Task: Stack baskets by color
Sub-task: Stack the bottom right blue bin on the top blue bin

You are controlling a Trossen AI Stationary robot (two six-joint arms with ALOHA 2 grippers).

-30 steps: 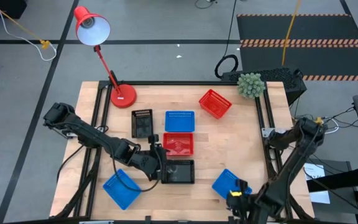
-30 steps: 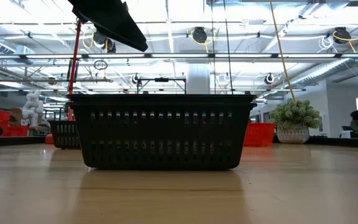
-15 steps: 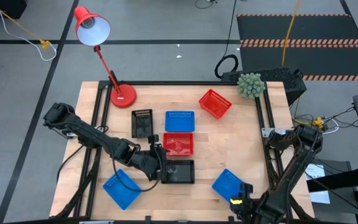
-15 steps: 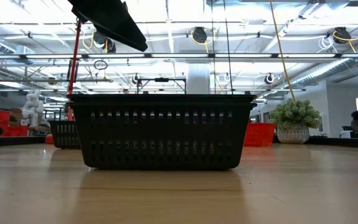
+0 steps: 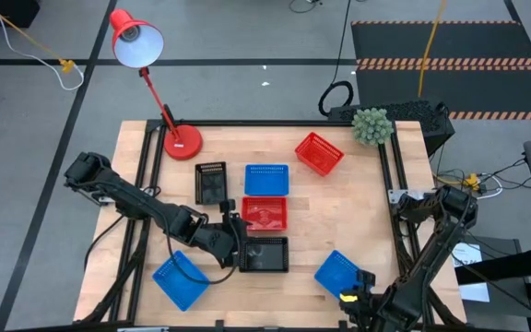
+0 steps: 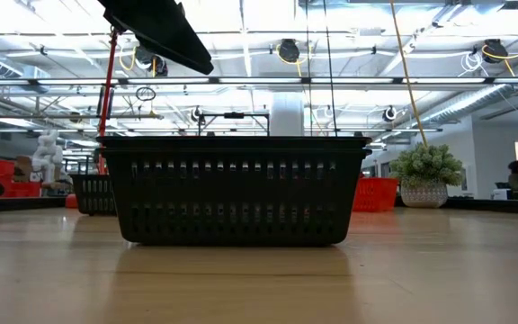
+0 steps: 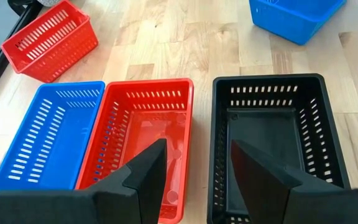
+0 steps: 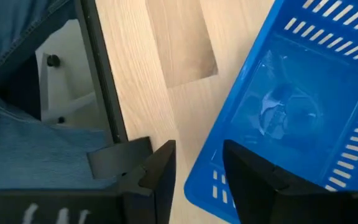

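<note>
**Operator:** State the position and finger condition of each end effector.

**Technician:** The left gripper [image 5: 235, 242] sits at lower centre of the high view, at the left edge of the black basket [image 5: 264, 254] nearest the front of the table. In the left wrist view its fingers [image 7: 146, 180] are spread, with a clear gap between them and nothing held; the gap lies over the seam between that black basket [image 7: 269, 146] and the red basket [image 7: 142, 140] beside it. The right gripper [image 5: 356, 284] is at the lower right of the high view, at the front corner of a blue basket [image 5: 338, 272]. In the right wrist view its fingers [image 8: 160, 171] straddle the corner wall of that basket [image 8: 291, 118]; I cannot tell whether they are clamped on it.

**Operator:** Locate the remaining baskets.

**Technician:** All positions refer to the high view. A second black basket [image 5: 211, 183] lies centre left. A second blue basket [image 5: 266, 179] lies just right of it, touching the red basket [image 5: 265, 213] below. A tilted red basket [image 5: 319, 153] stands apart at upper centre right. A third blue basket [image 5: 180, 279] lies tilted at lower left. No basket is stacked in another.

**Operator:** Other items on the table?

**Technician:** A red desk lamp [image 5: 182, 140] at upper left and a small potted plant [image 5: 371, 125] at upper right. In the low view the front black basket [image 6: 234, 191] fills the centre.
</note>
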